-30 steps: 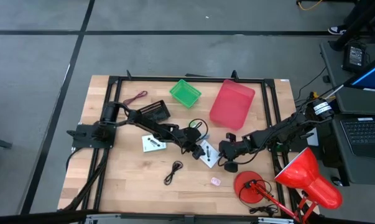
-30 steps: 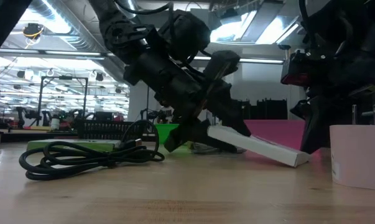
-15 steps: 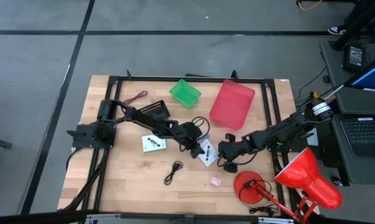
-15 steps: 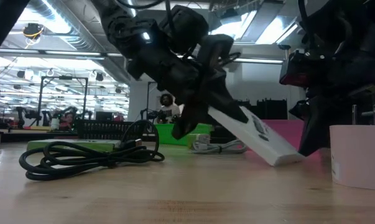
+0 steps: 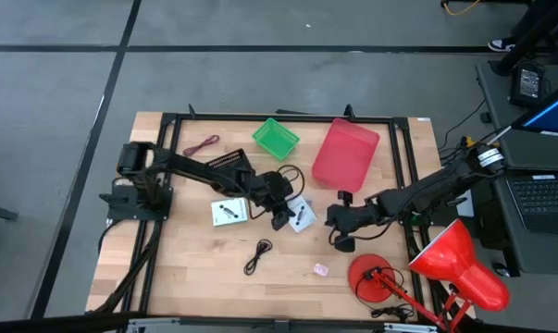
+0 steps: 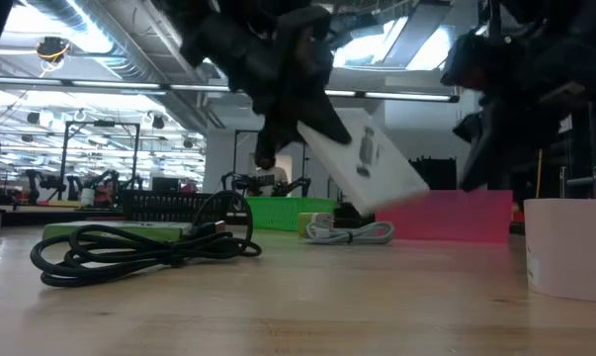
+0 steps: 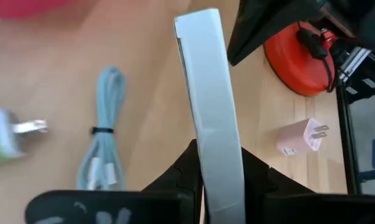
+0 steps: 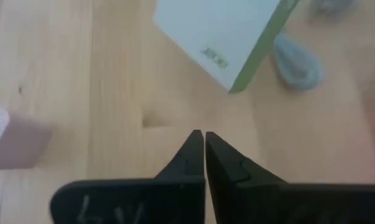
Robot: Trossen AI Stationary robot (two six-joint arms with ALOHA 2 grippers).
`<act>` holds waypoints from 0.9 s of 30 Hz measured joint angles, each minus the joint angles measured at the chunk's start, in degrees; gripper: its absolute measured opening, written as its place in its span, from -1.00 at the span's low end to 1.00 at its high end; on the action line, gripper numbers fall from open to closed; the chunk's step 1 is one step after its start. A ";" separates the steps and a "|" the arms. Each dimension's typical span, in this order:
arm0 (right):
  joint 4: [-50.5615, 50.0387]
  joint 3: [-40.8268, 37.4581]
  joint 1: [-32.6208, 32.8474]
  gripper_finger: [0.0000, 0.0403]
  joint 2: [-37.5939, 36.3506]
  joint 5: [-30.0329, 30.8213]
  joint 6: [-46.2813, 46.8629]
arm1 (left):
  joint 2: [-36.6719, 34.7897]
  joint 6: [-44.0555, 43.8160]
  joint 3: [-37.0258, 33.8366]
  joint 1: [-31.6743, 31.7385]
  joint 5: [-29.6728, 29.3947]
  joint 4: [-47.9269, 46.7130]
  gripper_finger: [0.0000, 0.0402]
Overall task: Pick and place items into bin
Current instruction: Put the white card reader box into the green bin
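My left gripper [image 5: 280,211] is shut on a white square card with black marks [image 5: 300,215], which hangs in the air in the low view [image 6: 365,160]. My right gripper [image 5: 340,225] hovers just right of it, shut and holding nothing; its wrist view shows its shut fingers [image 8: 204,142] over bare wood. A second white card [image 5: 228,212] lies flat on the table. The black cable [image 5: 257,254] lies nearer the front edge, and the red cable [image 5: 202,145] lies far left. A pink piece [image 5: 321,269] and a blue-grey cable [image 7: 103,155] also rest on the wood. My left gripper pinches the white card between its two fingers, one on each flat face, near one edge [image 7: 219,177]. The fingers come from the table's left, slanting down. The card is lifted clear of the table and tilted, its free end [image 6: 408,188] lower than the held end.
A green bin [image 5: 276,138] and a red bin [image 5: 344,153] stand at the far side. A black slatted basket [image 5: 228,165] lies left of them. The red lamp [image 5: 456,264] and its round base [image 5: 375,277] fill the near right corner. A green plug [image 7: 0,134] lies by the blue-grey cable.
My left gripper has risen and drawn back a little toward the table's left, keeping its hold. The white card stood tilted with its lower edge on the wood; now that edge is off the table and the card hangs clear. My right gripper has risen slightly.
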 joint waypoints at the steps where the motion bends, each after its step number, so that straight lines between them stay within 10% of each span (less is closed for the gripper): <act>1: -0.61 0.19 -0.02 -1.00 -1.08 0.73 -0.69 | -1.20 0.69 -0.02 0.59 -0.06 -1.44 -0.76; 27: 11.03 -3.16 -0.81 -1.00 -16.82 13.09 -13.16 | -20.79 24.01 0.07 18.63 -2.58 -16.08 -0.77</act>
